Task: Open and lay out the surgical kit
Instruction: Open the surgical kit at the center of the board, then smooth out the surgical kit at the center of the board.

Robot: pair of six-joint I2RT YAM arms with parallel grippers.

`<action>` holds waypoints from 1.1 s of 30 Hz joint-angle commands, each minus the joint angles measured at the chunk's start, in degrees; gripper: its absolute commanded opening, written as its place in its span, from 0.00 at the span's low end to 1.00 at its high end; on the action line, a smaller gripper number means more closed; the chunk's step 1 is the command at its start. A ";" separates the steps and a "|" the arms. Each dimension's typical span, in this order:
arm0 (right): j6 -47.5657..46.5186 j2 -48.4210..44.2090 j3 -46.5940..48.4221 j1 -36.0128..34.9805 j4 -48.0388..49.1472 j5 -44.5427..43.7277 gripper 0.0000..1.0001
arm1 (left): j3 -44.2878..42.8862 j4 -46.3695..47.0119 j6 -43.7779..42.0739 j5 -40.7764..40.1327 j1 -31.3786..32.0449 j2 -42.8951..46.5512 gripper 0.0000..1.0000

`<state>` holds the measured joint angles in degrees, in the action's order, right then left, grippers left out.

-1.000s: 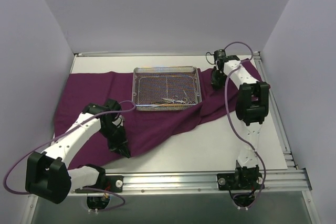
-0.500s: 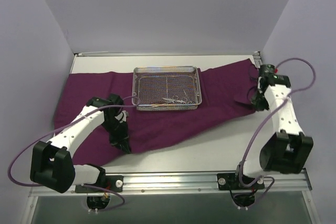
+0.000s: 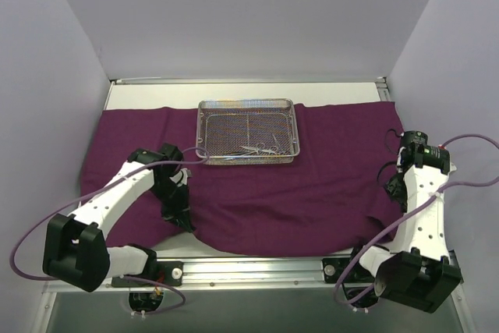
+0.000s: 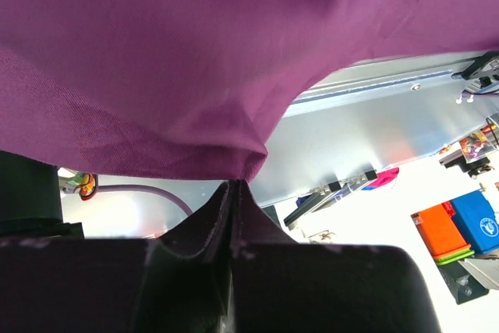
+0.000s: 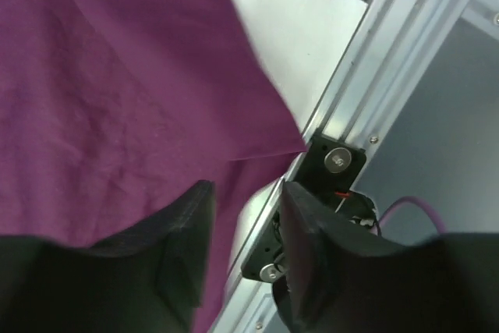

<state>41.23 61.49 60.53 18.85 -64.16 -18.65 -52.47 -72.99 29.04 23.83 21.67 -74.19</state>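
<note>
The dark purple cloth wrap (image 3: 296,193) lies spread over most of the table. On its back middle stands the silver wire-mesh tray (image 3: 248,101), with thin metal instruments (image 3: 257,150) inside. My left gripper (image 3: 185,224) sits at the cloth's near-left edge. In the left wrist view its jaws (image 4: 234,183) are pressed together, pinching the hem of the cloth (image 4: 195,60) at their tips. My right gripper (image 3: 392,187) is at the cloth's right edge. Seen from the right wrist, it (image 5: 245,186) stands open above the cloth (image 5: 117,76), with nothing between its fingers.
An aluminium rail (image 3: 312,267) runs along the near edge, and another (image 5: 390,60) borders the right side. A strip of bare white table (image 3: 156,95) shows behind the cloth. Pale walls enclose three sides. Coloured boxes (image 4: 460,228) sit beyond the table.
My right gripper swung from the back right toward the near right, dragging the cloth's corner with it, then opened and let go. The cloth now covers the right half. The left gripper barely moved.
</note>
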 commanded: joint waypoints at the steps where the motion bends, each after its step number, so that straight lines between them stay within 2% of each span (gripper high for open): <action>1: 1.05 1.17 2.56 0.57 -2.38 0.28 0.47 | 0.08 -1.36 -0.21 -0.10 0.21 2.38 0.08; 2: -0.78 2.82 5.53 0.57 -1.33 0.55 0.64 | 0.00 -1.80 -0.03 -0.80 0.21 2.47 0.12; 4: -2.99 4.94 9.15 0.48 -0.27 0.81 0.71 | -0.27 -2.85 0.67 -1.33 0.13 3.09 0.18; 5: -5.70 6.86 12.21 0.48 2.17 2.21 0.79 | -0.70 -3.29 1.02 -1.60 0.13 3.44 0.20; 6: -7.29 7.67 13.20 0.57 4.37 3.79 0.81 | -0.97 -3.65 1.89 -2.56 0.13 3.79 0.23; 9: -11.08 12.06 15.92 0.05 11.85 10.98 0.83 | -2.55 -4.97 3.39 -4.93 -0.14 5.11 0.42; 11: -10.91 14.78 17.86 -2.67 15.18 12.23 0.85 | -3.43 -6.11 4.18 -6.07 -0.14 5.90 0.52; 13: -10.74 18.91 20.40 -4.52 17.83 13.90 0.86 | -5.71 -7.94 6.02 -10.53 -0.31 7.47 0.54; 15: -11.43 23.65 21.38 -7.42 22.92 17.40 0.89 | -10.34 -8.92 7.26 -15.37 -0.92 8.88 0.59; 16: -12.05 25.67 23.30 -8.47 23.72 19.69 0.90 | -12.11 -9.10 8.31 -20.27 -1.36 9.59 0.64; 17: -12.23 30.13 24.62 -11.35 24.25 19.45 0.93 | -13.96 -8.92 8.49 -22.32 -2.15 9.42 0.72; 18: -12.49 32.35 25.94 -12.69 24.52 19.27 0.95 | -15.72 -8.40 8.41 -23.82 -2.86 9.07 0.75; 20: -14.16 37.36 31.03 -14.97 23.04 18.83 0.99 | -20.81 -6.29 6.74 -29.60 -4.70 5.92 0.78; 21: -14.95 42.08 33.05 -16.81 21.98 18.83 1.00 | -22.57 -6.11 6.47 -31.81 -5.32 4.42 0.85; 24: -17.93 50.11 40.88 -18.15 17.94 17.33 1.00 | -29.70 -5.58 5.59 -35.87 -8.74 -2.34 0.97; 25: -18.81 51.34 42.11 -18.24 17.84 17.95 1.00 | -30.84 -4.02 4.63 -36.22 -9.36 -5.23 0.94; 28: -21.10 54.86 45.02 -18.50 17.58 18.04 1.00 | -32.34 -0.32 1.30 -34.21 -12.61 -12.60 0.94; 30: -22.68 56.89 45.98 -18.67 17.40 18.04 1.00 | -34.80 0.48 0.32 -36.39 -14.20 -17.36 0.94; 31: -22.69 57.33 46.16 -20.07 17.32 18.04 1.00 | -35.85 1.53 -1.42 -37.71 -14.64 -22.87 0.94; 33: -22.69 58.47 46.43 -20.08 17.84 18.04 1.00 | -41.71 0.40 -1.96 -38.60 -15.95 -29.22 0.94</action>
<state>21.04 119.70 103.70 -0.58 -43.29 -0.19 -87.46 -74.35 30.50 -10.83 7.33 -96.57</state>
